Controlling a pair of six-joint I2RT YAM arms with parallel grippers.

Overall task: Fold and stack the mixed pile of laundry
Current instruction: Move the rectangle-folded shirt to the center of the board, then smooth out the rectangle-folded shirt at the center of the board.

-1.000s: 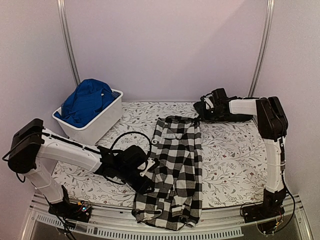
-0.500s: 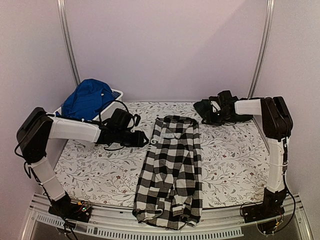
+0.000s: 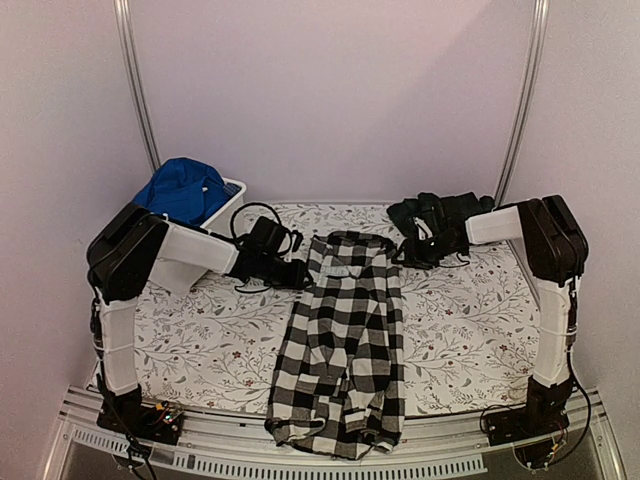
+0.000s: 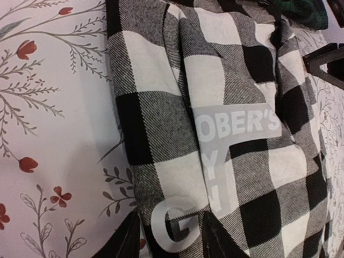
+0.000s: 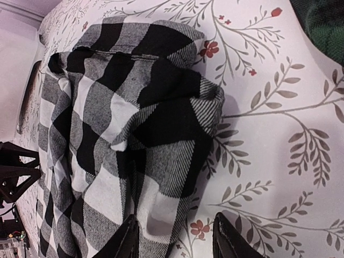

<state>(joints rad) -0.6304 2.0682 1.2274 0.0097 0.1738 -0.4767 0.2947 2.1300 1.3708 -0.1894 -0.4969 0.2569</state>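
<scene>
The black-and-white checked shirt [image 3: 345,330] lies lengthwise down the middle of the table, its near end hanging over the front edge. My left gripper [image 3: 300,272] is open at the shirt's far left edge. In the left wrist view [image 4: 172,242] its jaws straddle the checked cloth [image 4: 226,107] by some white printed letters. My right gripper [image 3: 405,250] is open at the shirt's far right corner. In the right wrist view [image 5: 174,239] its jaws stand over the cloth's edge [image 5: 150,123]. The dark green tartan garment [image 3: 430,213] lies behind the right gripper. The blue garment [image 3: 180,190] sits in the tub.
The white plastic tub [image 3: 233,188] stands at the back left, partly hidden by the left arm. The floral tablecloth [image 3: 470,320] covers the table. Two metal posts rise at the back corners. The tartan cloth shows at the top right of the right wrist view [image 5: 322,21].
My left gripper has swung from the shirt's near left side up to its far left edge. My right gripper has moved slightly toward the front of the table, by the shirt's far right corner.
</scene>
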